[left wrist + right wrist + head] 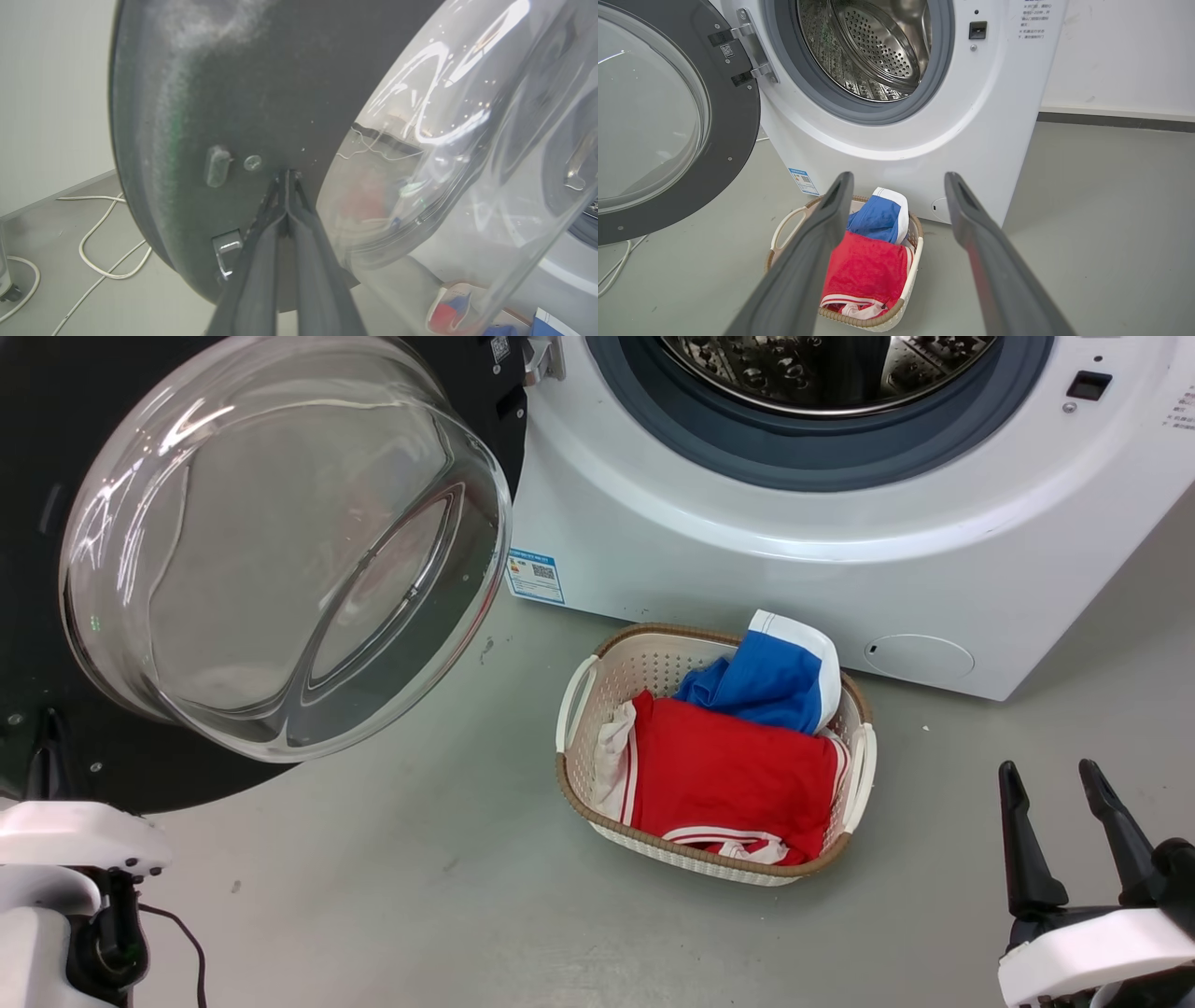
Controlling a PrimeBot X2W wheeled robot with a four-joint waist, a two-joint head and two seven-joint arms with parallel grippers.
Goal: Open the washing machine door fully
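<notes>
The washing machine door [280, 551], a black ring around a bulging clear glass bowl, stands swung out to the left of the white machine [747, 560], its inner side facing me. My left gripper [44, 733] is shut, and its tips rest against the door's black inner face low at the rim. In the left wrist view the left gripper [286, 173] meets the door [224, 93] between a screw and the glass bowl. My right gripper [1047, 771] stands open and holds nothing at the lower right, well away from the door [738, 107]. The steel drum [873, 46] lies exposed.
A woven laundry basket [579, 691] with red and blue clothes sits on the grey floor in front of the machine. A small round white flap [919, 656] is low on the machine's front. White cables [100, 242] trail on the floor behind the door, near a pale wall [51, 93].
</notes>
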